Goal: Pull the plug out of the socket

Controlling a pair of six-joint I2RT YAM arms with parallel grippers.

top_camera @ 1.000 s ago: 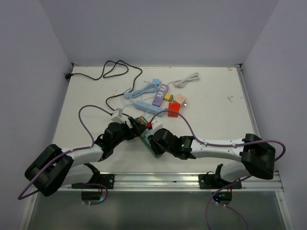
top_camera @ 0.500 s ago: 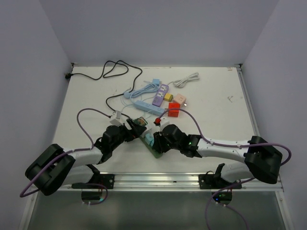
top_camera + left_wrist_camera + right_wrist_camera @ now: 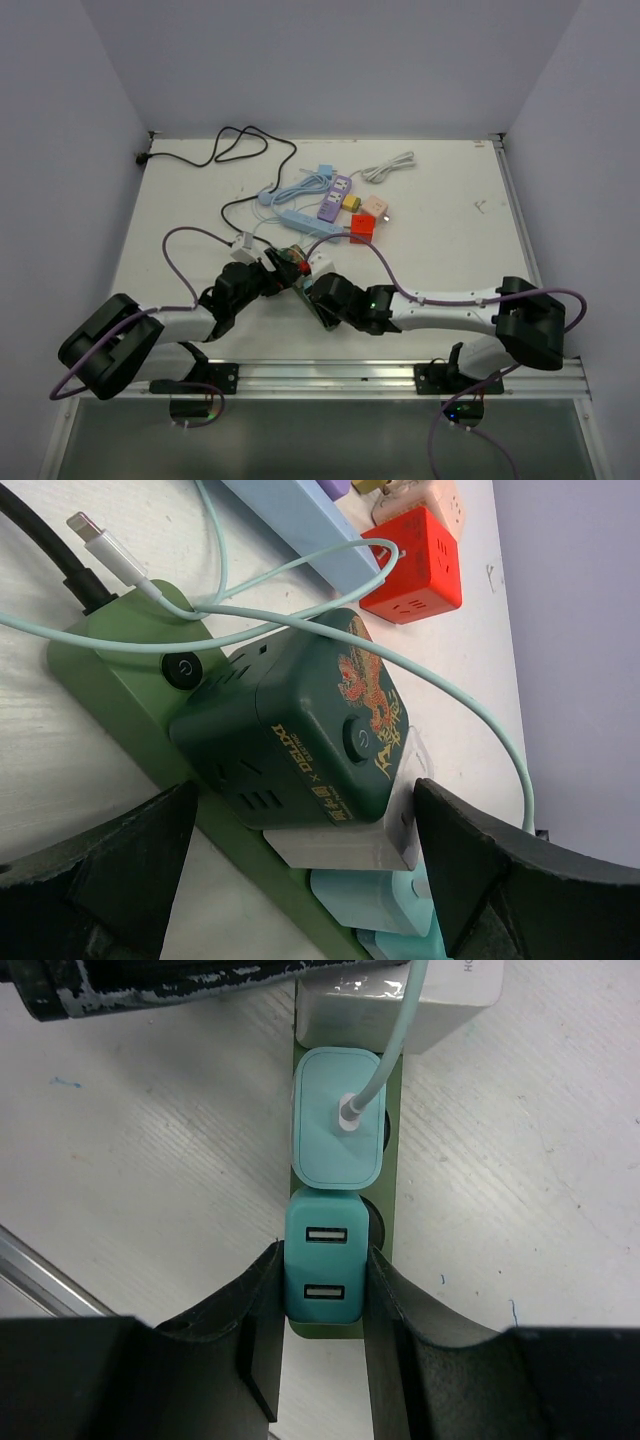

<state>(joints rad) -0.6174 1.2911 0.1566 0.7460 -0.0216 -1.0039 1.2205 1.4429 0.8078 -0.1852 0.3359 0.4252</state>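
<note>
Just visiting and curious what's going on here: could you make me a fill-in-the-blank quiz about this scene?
The right hand is shut on the teal plastic charger with ____ USB ports. That charger sits in the long plastic power strip, coloured ____. The left hand is ____, not shut, around the dark green cube adapter.
Missing: two; green; open.

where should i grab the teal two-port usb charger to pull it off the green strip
Grip the teal charger by its two flat long sides, coming straight down onto its port face. The pale adapter butts against one short end, so only those sides are free; the right gripper flanks them.
</note>
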